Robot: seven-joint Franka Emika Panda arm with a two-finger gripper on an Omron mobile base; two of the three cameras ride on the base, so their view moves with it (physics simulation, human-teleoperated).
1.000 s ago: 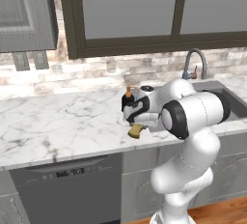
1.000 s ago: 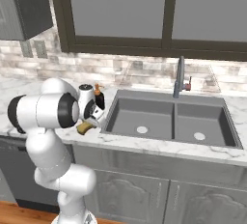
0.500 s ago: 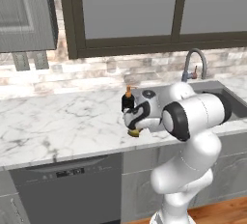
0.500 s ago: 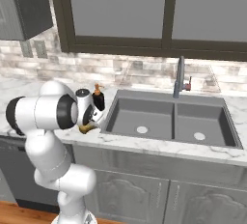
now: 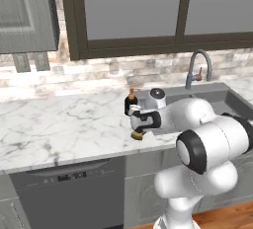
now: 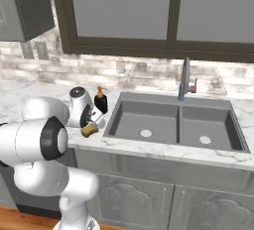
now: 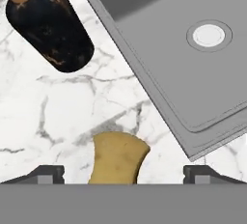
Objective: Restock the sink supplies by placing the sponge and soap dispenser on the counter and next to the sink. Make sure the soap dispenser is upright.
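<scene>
The small yellow-ochre rectangular sponge (image 7: pixel 118 158) lay on the white marble counter (image 7: pixel 58 117) just beside the dark grey sink (image 7: pixel 193 49), between the gripper (image 7: pixel 123 172) fingers, which stood wide apart. The squat black soap dispenser (image 7: pixel 48 25) stood upright beyond it, so a straight lift looked clear.

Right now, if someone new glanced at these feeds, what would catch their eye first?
Probably the big white arm bent low over the counter, its hand open above the sponge lying on the marble near the sink. Next, the black soap dispenser with its orange pump, standing upright on the counter just behind the sponge, left of the basin.
</scene>
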